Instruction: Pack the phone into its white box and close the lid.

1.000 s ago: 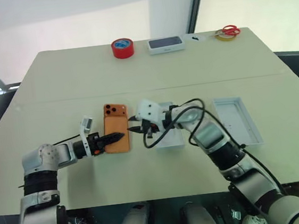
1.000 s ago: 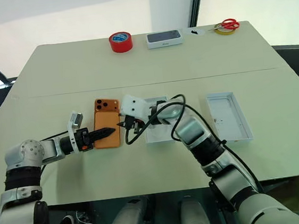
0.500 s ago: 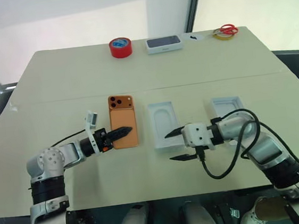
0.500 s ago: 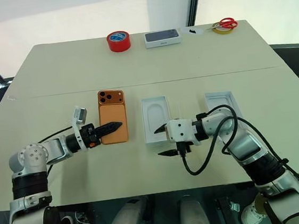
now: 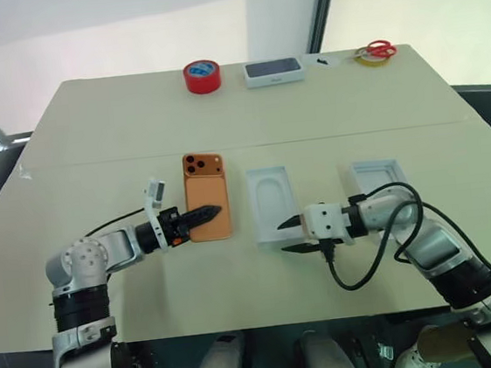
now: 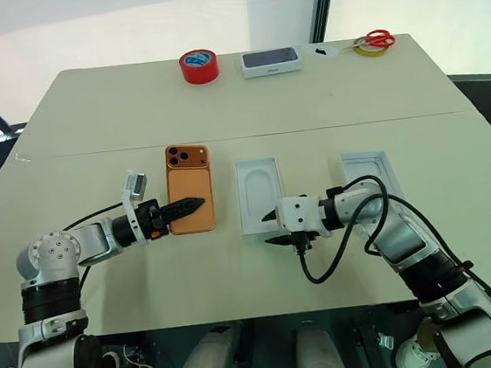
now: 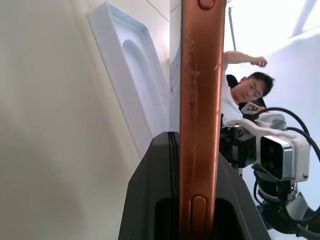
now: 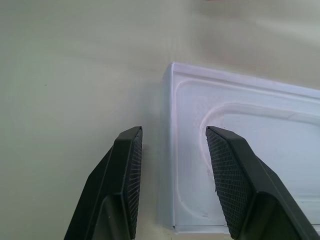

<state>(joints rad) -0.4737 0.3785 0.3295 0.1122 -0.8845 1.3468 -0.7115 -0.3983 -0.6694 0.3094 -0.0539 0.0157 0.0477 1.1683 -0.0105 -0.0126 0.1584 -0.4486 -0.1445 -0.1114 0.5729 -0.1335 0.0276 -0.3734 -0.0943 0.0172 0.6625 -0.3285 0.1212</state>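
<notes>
Beige tabletop (image 5: 117, 127) carried a white moulded insert with rounded recess (image 5: 271, 206); the right gripper (image 5: 291, 235), fingers parted, straddled its near corner. Slim orange phone (image 5: 208, 207) was held camera-side up beside it, pinched edgewise by the left gripper (image 5: 206, 213).

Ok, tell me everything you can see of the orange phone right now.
The phone is slim, orange, with rounded corners, and is held back-up above the table, its raised camera block with three dark lenses at the far corner. The left tool is shut on its near left part; the left wrist view shows its glossy copper-coloured side edge with a button, clamped between the black fingers. It is just left of the white moulded insert, apart from it.
</notes>
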